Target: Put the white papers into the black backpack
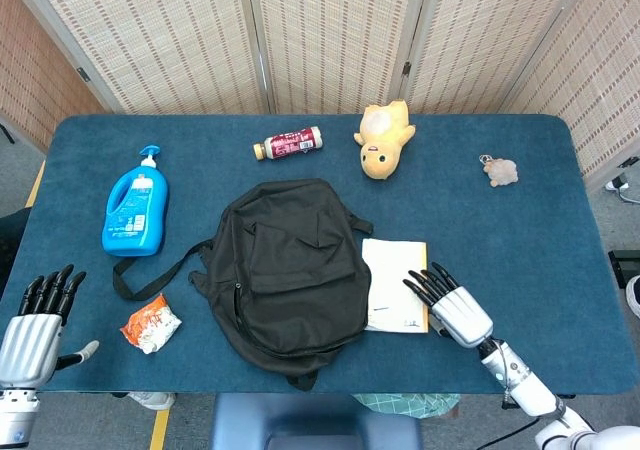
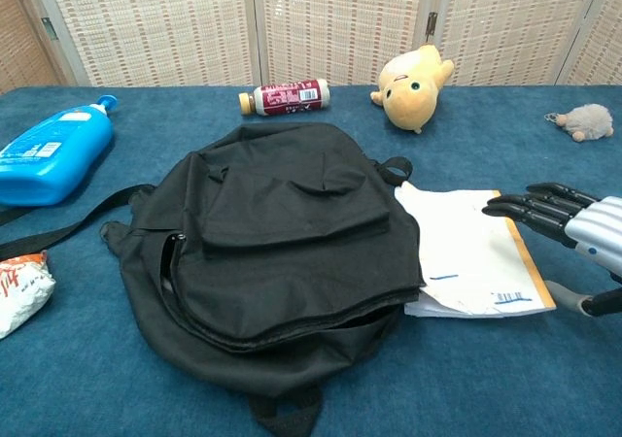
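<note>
Two hands sit at the near edge of the blue table (image 1: 560,230), one on either side of the black backpack (image 1: 290,270). Well to the pack's left, the left hand (image 1: 35,315) hovers with fingers straight and slightly apart, holding nothing. To the pack's right, the right hand (image 2: 573,218) reaches in flat, its dark fingers (image 1: 425,285) extended and spread, tips lying on the right part of the white papers (image 2: 466,252); it grips nothing.

These papers have an orange strip along their right edge and lie flat on the table, their left edge pushed against and partly under the backpack's right side. A blue mark and a barcode label show near their front edge. None of the stack is inside the bag.

Left of the backpack's near end lies a crumpled orange-and-white snack packet (image 1: 150,325), with the bag's black strap (image 1: 150,275) looping between it and the pack. Farther back on that side lies a blue pump bottle (image 1: 135,210). Beyond the backpack's far edge sits a small bottle with a dark red label (image 1: 290,143) on its side, and to the right of that a yellow plush toy (image 1: 383,138). Far right of the plush sits a small fuzzy keychain (image 1: 498,171). Woven folding screens (image 1: 330,30) stand behind the table.
</note>
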You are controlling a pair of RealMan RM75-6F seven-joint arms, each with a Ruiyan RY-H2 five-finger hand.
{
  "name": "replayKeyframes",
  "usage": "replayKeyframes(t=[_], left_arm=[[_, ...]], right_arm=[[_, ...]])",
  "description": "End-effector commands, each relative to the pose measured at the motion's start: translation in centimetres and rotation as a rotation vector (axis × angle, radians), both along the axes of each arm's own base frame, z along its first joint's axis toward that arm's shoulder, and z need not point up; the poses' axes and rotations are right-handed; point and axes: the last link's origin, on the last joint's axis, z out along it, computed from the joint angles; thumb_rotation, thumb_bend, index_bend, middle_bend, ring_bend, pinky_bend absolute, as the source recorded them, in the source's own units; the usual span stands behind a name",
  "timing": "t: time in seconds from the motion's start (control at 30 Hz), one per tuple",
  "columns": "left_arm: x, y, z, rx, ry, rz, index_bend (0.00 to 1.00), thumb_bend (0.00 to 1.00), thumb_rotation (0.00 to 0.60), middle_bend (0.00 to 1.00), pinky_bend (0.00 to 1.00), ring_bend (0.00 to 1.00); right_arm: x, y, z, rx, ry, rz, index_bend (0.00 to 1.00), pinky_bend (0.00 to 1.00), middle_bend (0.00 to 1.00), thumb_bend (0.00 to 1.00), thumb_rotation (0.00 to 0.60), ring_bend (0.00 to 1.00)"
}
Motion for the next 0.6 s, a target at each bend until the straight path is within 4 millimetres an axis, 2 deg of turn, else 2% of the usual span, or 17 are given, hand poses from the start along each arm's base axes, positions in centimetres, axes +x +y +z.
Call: replayKeyframes(t=[0.03,0.43,0.6], left_arm=[[0.0,0.0,0.0,-0.001,-0.002,0.000,0.05,0.12,0.600,0.06,0.00,0.05],[-0.1,0.0,0.0,0.000,-0.006,0.001,0.05,0.12,0.600,0.06,0.00,0.05],[-0.2,-0.1,0.1,0.001,-0.008,0.006,0.05,0.12,0.600,0.06,0.00,0.05]], right_arm=[[0.6,-0.4,-0.3,-0.004,-0.016,0.008,0.08,0.06,0.12,0.53,0.600,0.13],[3.8,-1.2,-2.0,0.022,-0.064,0.060,0.08,0.07,0.12,0.53,0.600,0.14],[4.0,-1.0,-1.7,0.020,-0.098,0.037,0.09,0.07,0.11,0.53,0.600,0.14]])
